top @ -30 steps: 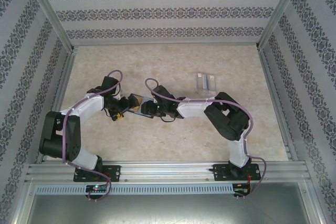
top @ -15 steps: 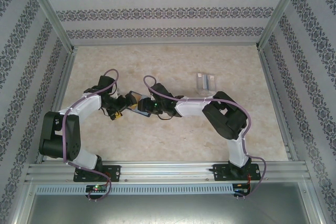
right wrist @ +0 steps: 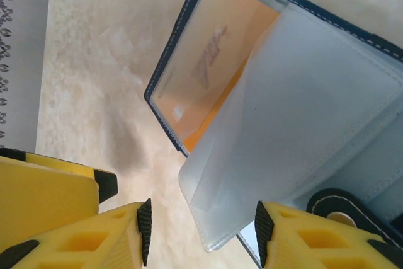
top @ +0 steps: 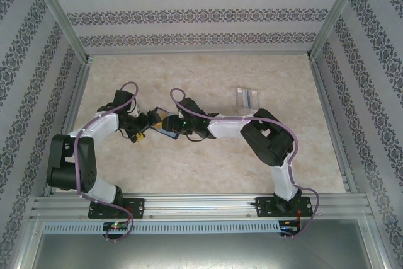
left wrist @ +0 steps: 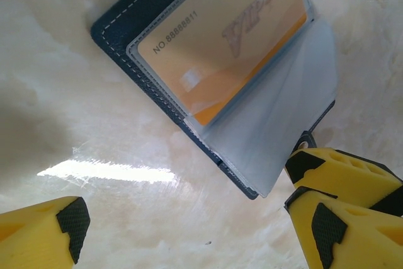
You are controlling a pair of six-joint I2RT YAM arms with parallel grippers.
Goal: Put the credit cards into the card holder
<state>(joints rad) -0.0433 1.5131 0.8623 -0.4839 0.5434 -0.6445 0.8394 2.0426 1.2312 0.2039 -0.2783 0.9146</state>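
Orange card (left wrist: 227, 36) in the card holder (left wrist: 110, 28) reads "NO 88888811" — left tool (left wrist: 192, 218) gapes wide, right tool (right wrist: 203, 228) parted around sleeve (right wrist: 296, 111).

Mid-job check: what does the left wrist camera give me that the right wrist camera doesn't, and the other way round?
Left wrist: the number printed on the orange-yellow plastic card is readable, and a bright glare streak lies on the pale marbled tabletop. Right wrist: the patterned wall strip along the table's edge. Both: that card sits inside a clear sleeve of the open dark navy folding wallet, with a loose translucent flap partly over it.
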